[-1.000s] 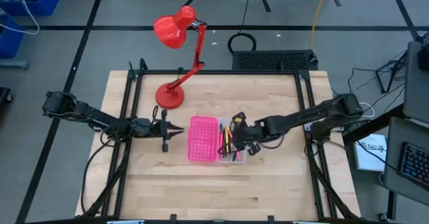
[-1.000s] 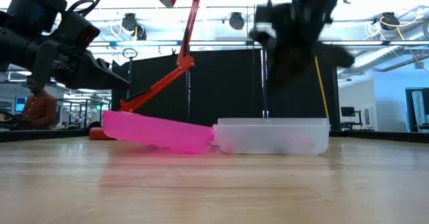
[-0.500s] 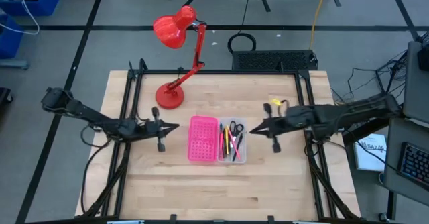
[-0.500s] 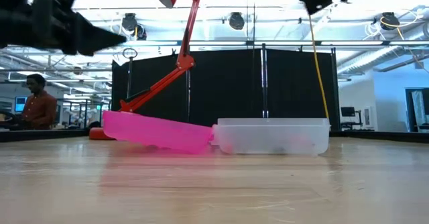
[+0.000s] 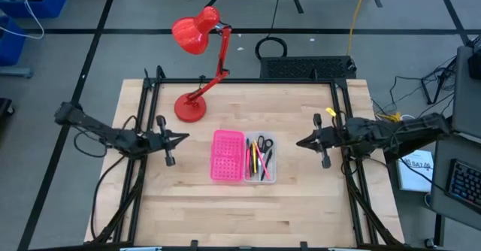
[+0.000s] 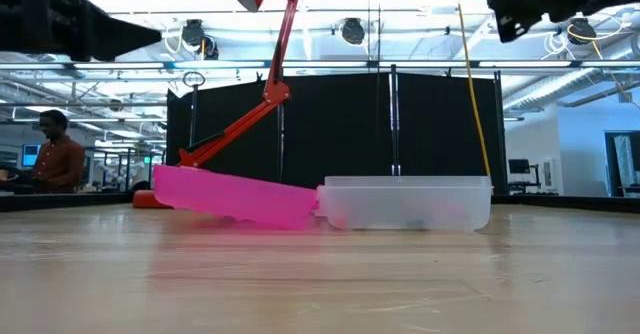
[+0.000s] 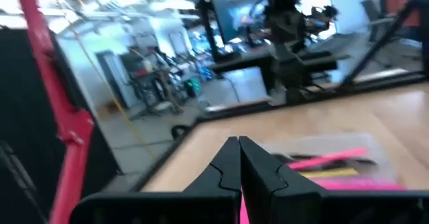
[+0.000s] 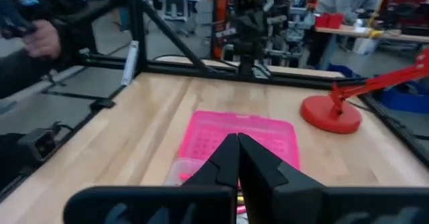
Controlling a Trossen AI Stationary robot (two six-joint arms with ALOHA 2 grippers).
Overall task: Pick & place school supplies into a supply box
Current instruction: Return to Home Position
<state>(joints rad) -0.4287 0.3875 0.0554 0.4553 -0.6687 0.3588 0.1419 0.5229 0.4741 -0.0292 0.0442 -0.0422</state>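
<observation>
School supplies (image 5: 258, 159) lie in the clear tray (image 5: 260, 177) of the supply box (image 5: 228, 156), ahead of both sets of fingertips and well apart from each. The small scissors (image 5: 263, 143) rest beside the pens (image 5: 254, 161). By their look the pens are light, stiff and apt to roll, so they are best pinched across mid-shaft, and the scissors near the pivot. The left gripper (image 5: 184, 137) and right gripper (image 5: 299, 143) hover on either side, each with fingers pressed together and holding nothing, as both wrist views show. The high view reveals the contents. The low view shows the pink half (image 6: 235, 196) tilted against the tray, whose cloudy wall hides them. A red desk lamp (image 5: 199, 63) stands beyond.
</observation>
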